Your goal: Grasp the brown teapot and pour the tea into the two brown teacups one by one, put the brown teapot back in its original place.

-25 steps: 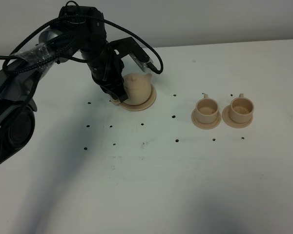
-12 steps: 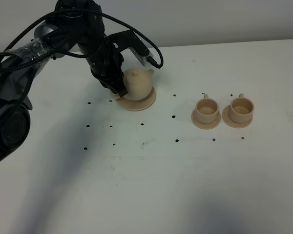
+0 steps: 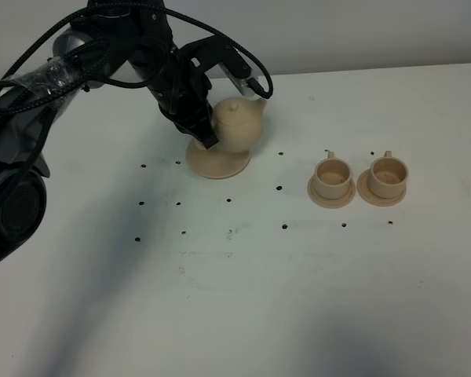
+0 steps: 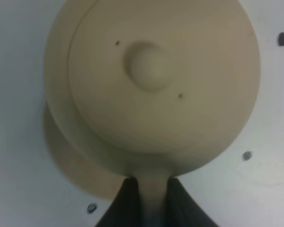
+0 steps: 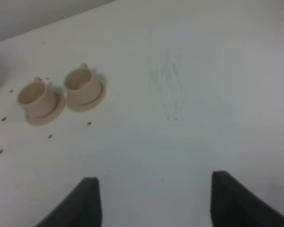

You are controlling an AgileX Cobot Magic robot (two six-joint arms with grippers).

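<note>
Left pincer pinching brown teapot by its handle just above saucer, teacups at its 3 o'clock, so carry level, tilt slowly over the nearer one; right pincer spread.

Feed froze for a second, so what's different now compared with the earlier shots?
The left gripper, shut on the teapot by its handle throughout, has lifted it off the wide saucer and carried it slightly right in the overhead view, toward the cups. The saucer stayed in place and no longer carries anything. Both cups stayed where they were, and nothing was let go.
</note>
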